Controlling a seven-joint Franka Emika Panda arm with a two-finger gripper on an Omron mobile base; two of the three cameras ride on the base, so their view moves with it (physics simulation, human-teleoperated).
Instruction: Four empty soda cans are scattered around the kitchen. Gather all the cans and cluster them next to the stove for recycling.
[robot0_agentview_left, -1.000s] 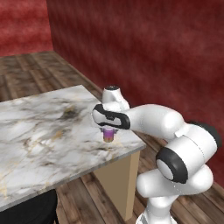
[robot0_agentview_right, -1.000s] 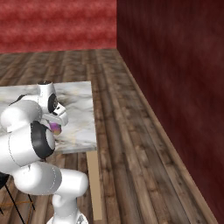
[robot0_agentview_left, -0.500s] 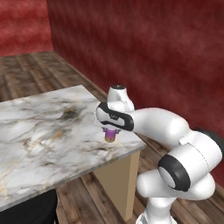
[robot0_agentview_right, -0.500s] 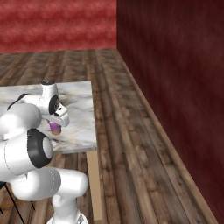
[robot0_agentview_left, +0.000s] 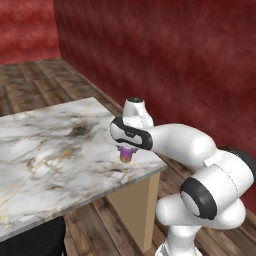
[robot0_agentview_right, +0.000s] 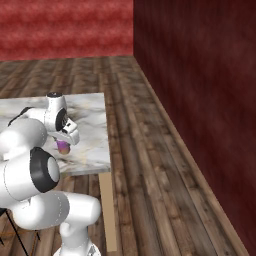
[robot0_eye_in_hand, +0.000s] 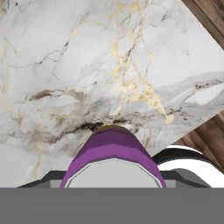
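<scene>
- The step in hand was judged to be the pick-up of the purple soda can (robot0_agentview_left: 127, 155), one of the four cans to be gathered.
- The purple soda can stood upright near the right edge of the marble table (robot0_agentview_left: 45, 160), close to the near right corner. In the right base view the can (robot0_agentview_right: 62, 146) showed just under the hand, with the table (robot0_agentview_right: 92, 150) edge to its right.
- The gripper (robot0_agentview_left: 127, 149) sat directly over the can, pointing straight down at the table top. The white hand with its dark band covered the top of the can in the left base view.
- In the hand view the can (robot0_eye_in_hand: 113, 153) lay at the bottom centre, its silver top facing the camera and its purple shoulder rising above it. The can was therefore centred under the hand.
- The fingertips showed beside the can in the hand view and the left base view. Whether the jaws were spread, or closed on the can, could not be told.
- Whether the can rested on the table or was raised just off it could not be told either.
- Arm pose: the arm rose from the base at the near right, bent at the elbow, and reached left and far over the table corner, with the forearm roughly level and the wrist turned down.
- Next move, as a judgement: confirm a firm grip on the can body, raise it straight up clear of the marble, then carry it towards the stove. A side knock could tip the light can off the nearby edge.
</scene>
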